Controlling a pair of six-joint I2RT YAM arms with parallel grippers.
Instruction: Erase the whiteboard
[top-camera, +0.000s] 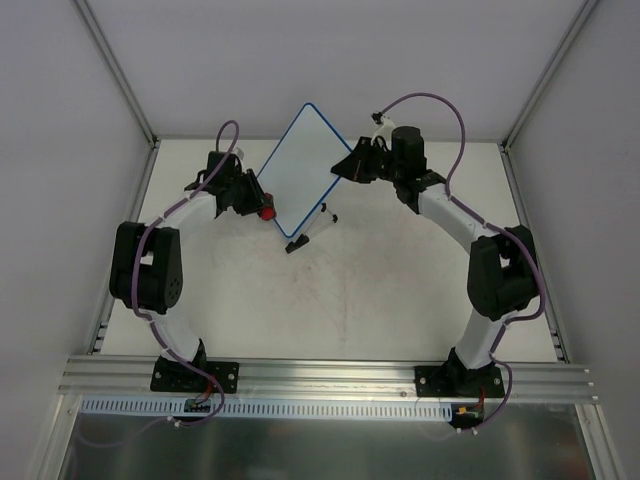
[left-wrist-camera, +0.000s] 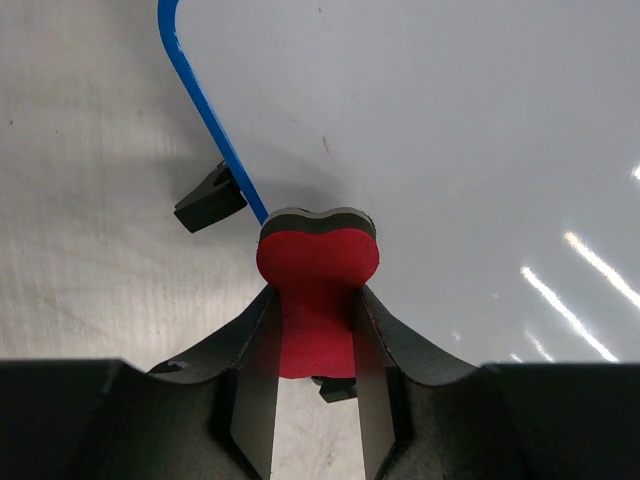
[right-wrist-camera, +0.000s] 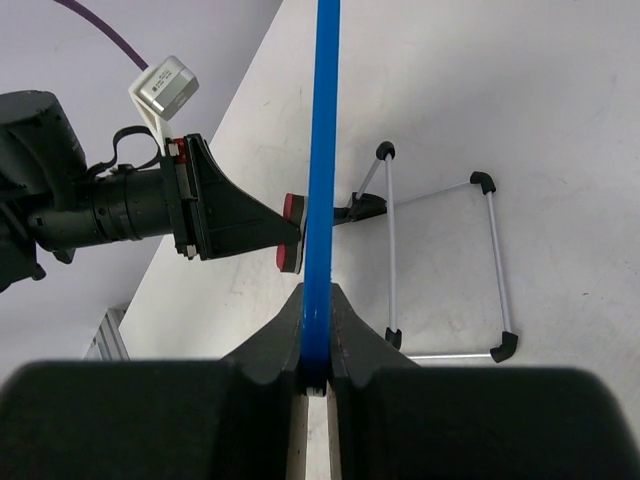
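Top external view gives you the layout: the whiteboard (top-camera: 300, 170) sits tilted over the far middle of the worktop (top-camera: 350, 300), held between the 2 arms. Its long axis runs from the far right down toward the near left.

The right gripper (top-camera: 347, 165) is clamped narrow on the board's thin blue frame (right-wrist-camera: 322, 150) near the far right corner. The right wrist view shows both fingers pressed against that edge. The wire stand (right-wrist-camera: 440, 270) with its black feet hangs behind the board, and you cannot tell whether it touches the worktop.

The left gripper (left-wrist-camera: 318, 300) is closed around the waist of the red eraser (left-wrist-camera: 318, 262). The eraser's head pokes out past the fingertips and sits right at the board's short near-left edge.

This relation decides your next stroke. Seen from the left wrist, the white face opens ahead and to the right of the eraser, and the frame slants away to the upper left. The left arm is the wiping arm and the right only steadies, so you would likely sweep along the long axis toward the right gripper.

The face looks almost clean, with only 1 or 2 faint specks showing.
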